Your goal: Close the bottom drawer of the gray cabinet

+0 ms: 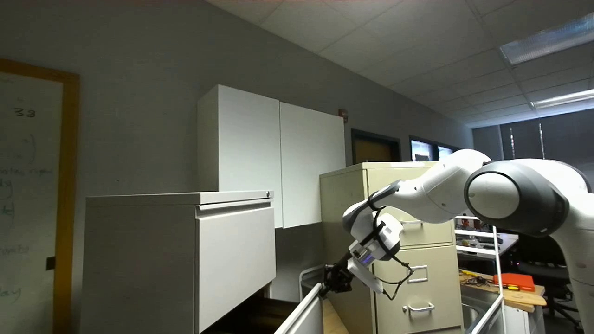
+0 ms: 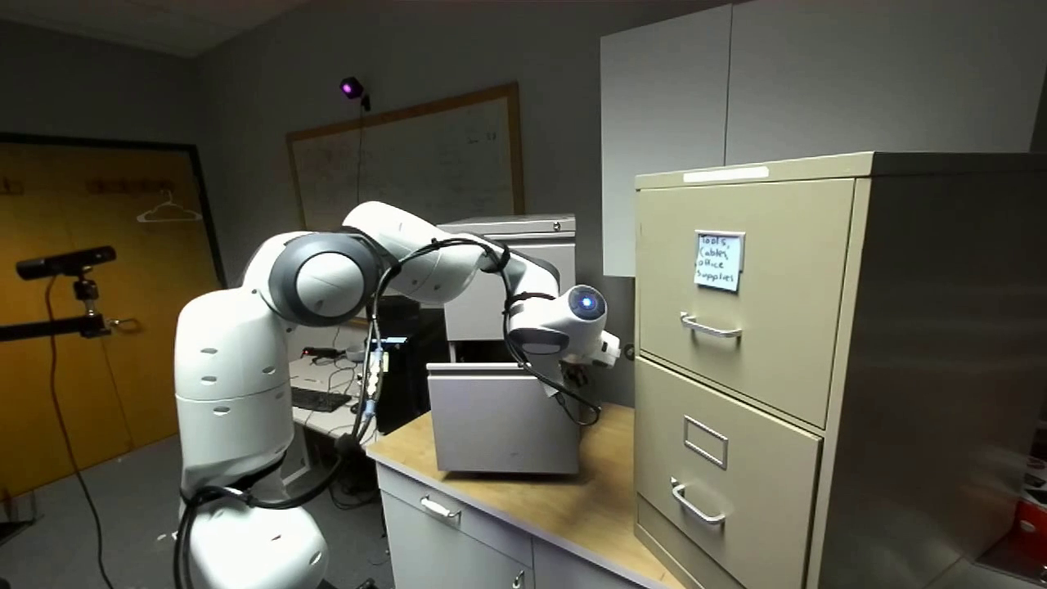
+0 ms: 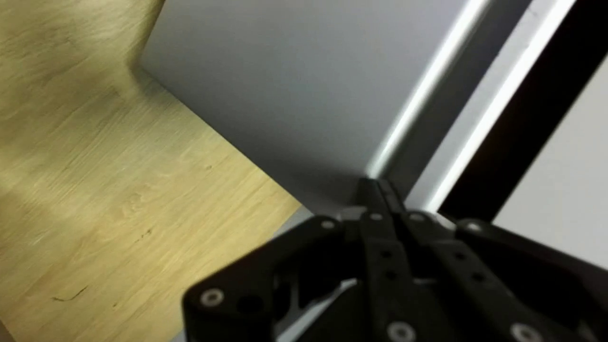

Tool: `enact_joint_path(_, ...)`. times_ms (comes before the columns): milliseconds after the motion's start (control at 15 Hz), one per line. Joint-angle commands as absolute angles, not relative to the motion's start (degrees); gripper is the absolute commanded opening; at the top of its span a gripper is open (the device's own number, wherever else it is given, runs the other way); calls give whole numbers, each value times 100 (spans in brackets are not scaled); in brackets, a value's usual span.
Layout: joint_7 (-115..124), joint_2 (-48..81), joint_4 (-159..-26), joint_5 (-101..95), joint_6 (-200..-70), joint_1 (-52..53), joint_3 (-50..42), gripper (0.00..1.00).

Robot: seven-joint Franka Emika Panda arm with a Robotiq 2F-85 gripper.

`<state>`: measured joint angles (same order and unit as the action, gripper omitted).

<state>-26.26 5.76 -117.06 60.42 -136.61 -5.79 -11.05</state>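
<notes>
The gray cabinet (image 1: 139, 264) stands at the left in an exterior view and behind the arm in an exterior view (image 2: 523, 227). Its bottom drawer (image 1: 304, 317) is pulled out, with a dark gap behind its front. The drawer's flat front shows in an exterior view (image 2: 505, 425) and in the wrist view (image 3: 304, 95). My gripper (image 1: 323, 291) is at the end of the drawer's top rim. In the wrist view my gripper (image 3: 377, 183) has its fingertips together at the drawer's lip, seemingly touching it, with nothing seen between them. The gripper is mostly hidden behind the wrist in an exterior view (image 2: 576, 376).
A beige filing cabinet (image 1: 413, 273) stands close beside the wrist; it also shows in an exterior view (image 2: 744, 368). The drawer is above a wooden counter (image 2: 609, 458). White wall cupboards (image 1: 250, 144) hang behind. The upper drawer (image 1: 236, 260) is closed.
</notes>
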Motion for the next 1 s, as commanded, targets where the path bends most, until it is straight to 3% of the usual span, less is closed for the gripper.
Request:
enact_joint_path(0, -3013, 979, -11128, 6920, -13486, -788, -868, 0)
enact_joint_path(933, -3284, 2376, -9260, 8197, -13097, -773, -345, 0)
